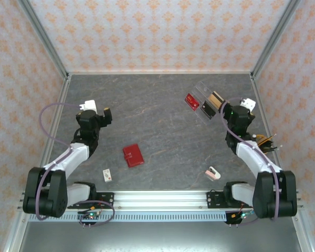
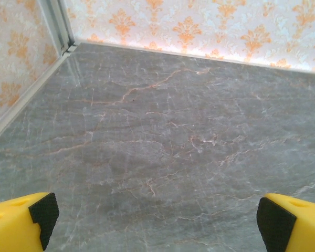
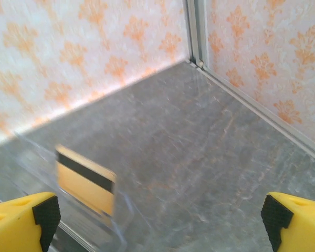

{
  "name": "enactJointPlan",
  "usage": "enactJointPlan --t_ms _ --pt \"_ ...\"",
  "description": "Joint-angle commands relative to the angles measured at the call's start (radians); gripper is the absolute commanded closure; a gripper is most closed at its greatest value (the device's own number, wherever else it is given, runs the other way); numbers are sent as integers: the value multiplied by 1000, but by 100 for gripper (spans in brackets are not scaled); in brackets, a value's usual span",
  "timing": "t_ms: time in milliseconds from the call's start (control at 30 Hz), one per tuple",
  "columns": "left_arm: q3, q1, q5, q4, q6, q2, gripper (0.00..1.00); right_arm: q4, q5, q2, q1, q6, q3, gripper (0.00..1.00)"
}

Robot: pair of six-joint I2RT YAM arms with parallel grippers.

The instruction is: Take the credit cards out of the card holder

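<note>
The wallet [image 1: 133, 155] lies shut at about 8 o'clock from the table's [image 1: 163, 131] middle, so its pockets are hidden. It is well apart from both arms.

In the right wrist view the tan card [image 3: 86, 181] is blurred. It shows a black stripe and lies in the clear tray [image 3: 37, 152], whose edges are hard to trace. From above, the tray [image 1: 203, 90] sits at 2 o'clock with a darker card [image 1: 208, 108] beside the tan one [image 1: 216, 98]; its face is too small to read.

The left gripper [image 2: 157, 220] is spread wide, its pads [image 2: 44, 211] at the frame's bottom corners, over bare table and holding nothing. The right gripper [image 3: 160, 220] is spread just as wide, holds nothing, and hangs near the tray.

Counted: one wallet, three cards in the tray, one of them red, one white tag [image 1: 107, 174] at 7 o'clock, and one pinkish piece [image 1: 213, 172] at 5 o'clock.
</note>
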Motion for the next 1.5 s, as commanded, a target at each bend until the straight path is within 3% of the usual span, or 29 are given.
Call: enactJointPlan --t_ms 0,133,300,500,900,1467 --pt "97 -3 -21 -327 -149 -86 0 -294 -20 -34 3 207 86 0" --pt "214 -10 71 -593 -330 -96 0 -481 -113 -4 25 311 195 0" --pt "230 -50 321 -667 -453 -45 0 -503 -291 17 108 304 256 0" --pt "215 -130 424 -775 -515 -14 0 -489 -479 73 220 219 322 0" --pt "37 -243 508 -728 -647 -32 1 -410 -490 122 274 126 281 0" --pt "-8 -285 589 -661 -657 13 29 -416 -496 109 275 132 247 0"
